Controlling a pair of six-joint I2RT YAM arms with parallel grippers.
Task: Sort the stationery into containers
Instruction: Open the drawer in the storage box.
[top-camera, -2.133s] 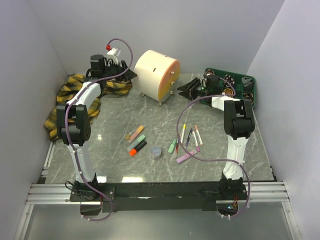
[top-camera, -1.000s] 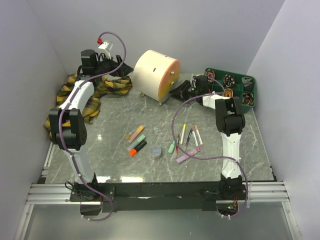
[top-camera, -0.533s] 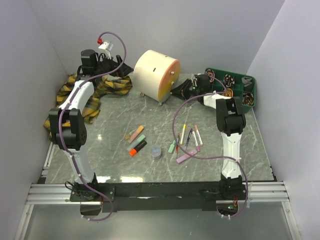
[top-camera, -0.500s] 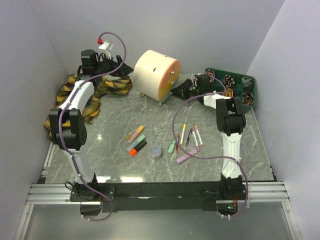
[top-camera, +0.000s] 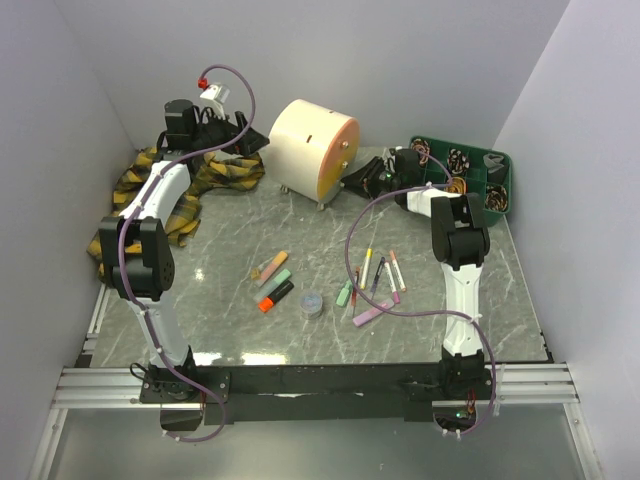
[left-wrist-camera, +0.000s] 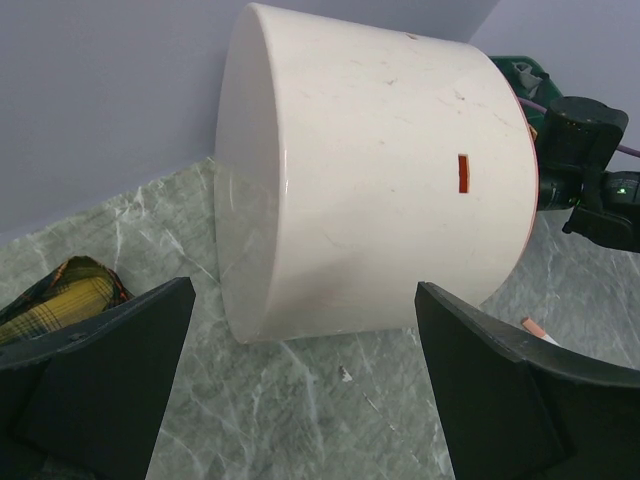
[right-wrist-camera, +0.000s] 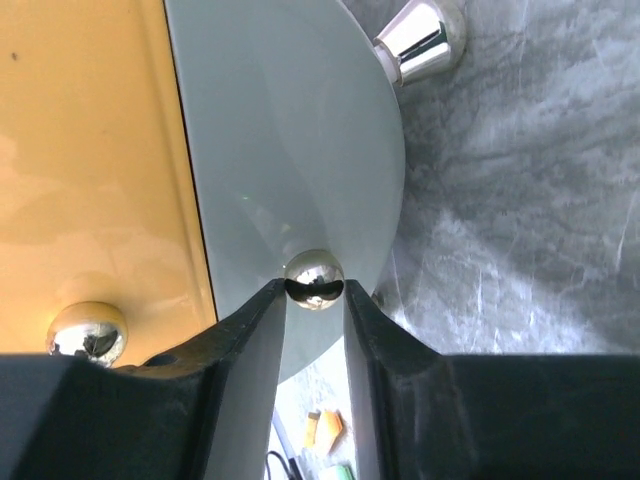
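Note:
The cream cabinet (top-camera: 313, 148) lies on its side at the back, its orange drawer front (right-wrist-camera: 90, 150) beside a pale grey panel (right-wrist-camera: 290, 130). My right gripper (right-wrist-camera: 314, 292) is shut on the chrome knob (right-wrist-camera: 314, 272) of that grey panel, a fingertip touching each side. My left gripper (left-wrist-camera: 300, 400) is open behind the cabinet's cream wall (left-wrist-camera: 380, 190), not touching it. Highlighters (top-camera: 273, 280), the grey tin (top-camera: 313, 303) and thin pens (top-camera: 377, 272) lie on the marble table. The dark green tray (top-camera: 497, 160) stands at the back right.
The plaid cloth (top-camera: 150, 190) is bunched at the back left under the left arm. A second chrome knob (right-wrist-camera: 87, 331) sits on the orange front, and a chrome foot (right-wrist-camera: 420, 38) sticks out of the cabinet. Coiled bands fill tray compartments (top-camera: 460, 158).
The right gripper moved left from the tray to the cabinet's face and narrowed its jaws onto the knob. The left arm swung back behind the cabinet and has since held still.

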